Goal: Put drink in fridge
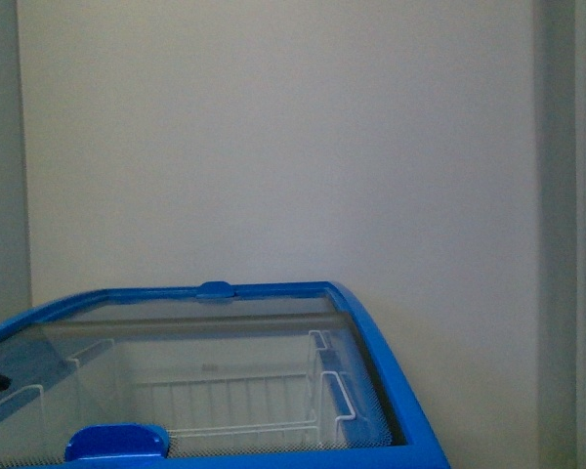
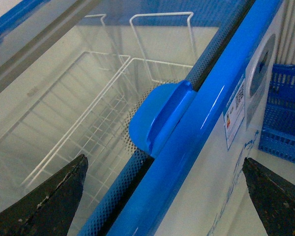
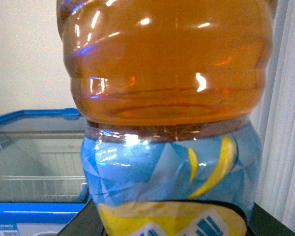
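The drink (image 3: pixel 164 88), amber with a blue-and-yellow label, fills the right wrist view, clamped between the right gripper's (image 3: pixel 167 223) dark fingers, the fridge (image 3: pixel 34 147) behind it; left wrist view: the left gripper (image 2: pixel 163 162) spread above the fridge's blue rim; front view: a wire basket (image 1: pixel 244 401) inside the fridge.

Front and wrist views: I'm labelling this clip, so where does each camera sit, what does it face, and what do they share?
Front: on the body, facing the fridge and wall; no gripper visible.
Left wrist: above the fridge's near rim, looking down at its lid handle; open left gripper shows.
Right wrist: behind the drink held in the right gripper.
All three show the fridge.
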Robot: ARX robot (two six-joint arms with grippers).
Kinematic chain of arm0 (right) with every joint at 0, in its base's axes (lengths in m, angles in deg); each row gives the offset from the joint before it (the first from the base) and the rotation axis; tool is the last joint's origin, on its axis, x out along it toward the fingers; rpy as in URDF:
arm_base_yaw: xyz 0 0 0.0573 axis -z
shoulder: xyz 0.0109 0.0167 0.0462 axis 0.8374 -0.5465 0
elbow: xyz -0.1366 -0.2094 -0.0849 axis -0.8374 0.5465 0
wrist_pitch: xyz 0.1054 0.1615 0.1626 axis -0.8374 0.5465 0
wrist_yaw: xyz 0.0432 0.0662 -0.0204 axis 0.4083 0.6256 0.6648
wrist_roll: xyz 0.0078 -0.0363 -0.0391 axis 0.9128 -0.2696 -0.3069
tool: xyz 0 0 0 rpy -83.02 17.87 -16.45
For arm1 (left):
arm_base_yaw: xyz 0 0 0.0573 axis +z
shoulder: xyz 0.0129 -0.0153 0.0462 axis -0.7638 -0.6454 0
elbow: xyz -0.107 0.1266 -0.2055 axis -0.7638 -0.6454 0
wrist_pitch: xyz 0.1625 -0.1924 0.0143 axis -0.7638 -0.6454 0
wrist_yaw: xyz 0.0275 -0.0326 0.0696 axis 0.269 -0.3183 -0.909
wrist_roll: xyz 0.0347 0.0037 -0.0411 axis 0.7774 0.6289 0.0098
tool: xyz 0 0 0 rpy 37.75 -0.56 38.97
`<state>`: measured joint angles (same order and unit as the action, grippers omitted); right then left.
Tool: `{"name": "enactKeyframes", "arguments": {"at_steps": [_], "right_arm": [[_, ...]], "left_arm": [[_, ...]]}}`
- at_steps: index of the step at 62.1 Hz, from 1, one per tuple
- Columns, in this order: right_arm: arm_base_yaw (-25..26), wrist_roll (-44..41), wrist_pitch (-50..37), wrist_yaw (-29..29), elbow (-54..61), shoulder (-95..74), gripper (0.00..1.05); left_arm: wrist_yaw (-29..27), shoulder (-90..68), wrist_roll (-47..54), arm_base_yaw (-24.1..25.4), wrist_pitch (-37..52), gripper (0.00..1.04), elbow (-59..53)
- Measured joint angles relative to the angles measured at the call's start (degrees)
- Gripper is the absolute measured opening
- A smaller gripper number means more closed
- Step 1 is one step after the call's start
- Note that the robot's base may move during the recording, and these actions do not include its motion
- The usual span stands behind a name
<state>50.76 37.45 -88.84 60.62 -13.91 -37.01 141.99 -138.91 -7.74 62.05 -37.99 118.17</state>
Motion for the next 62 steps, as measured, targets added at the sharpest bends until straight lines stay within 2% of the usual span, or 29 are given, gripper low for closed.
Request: {"name": "enactKeyframes", "arguments": {"at_steps": [18,28,43,54,62], "right_arm": [[0.0,0.0,0.0,0.0,0.0,0.0,0.37],[0.0,0.0,0.0,0.0,0.0,0.0,0.37],[0.0,0.0,0.0,0.0,0.0,0.0,0.37],[0.0,0.0,0.0,0.0,0.0,0.0,0.37],[0.0,0.0,0.0,0.0,0.0,0.0,0.37]], "left_arm": [[-2.8,-5.9,6.0,-4.1,-6.2,0.97,7.8],[-4.6,-8.5,7.6,-5.7,-5.7,0.97,10.6],[-11.8,-15.2,10.8,-8.4,-5.1,0.97,18.3],[-12.3,-19.2,10.8,-9.4,-4.4,0.97,22.8],[-14.8,-22.2,10.7,-10.0,-3.8,0.97,27.5]]}}
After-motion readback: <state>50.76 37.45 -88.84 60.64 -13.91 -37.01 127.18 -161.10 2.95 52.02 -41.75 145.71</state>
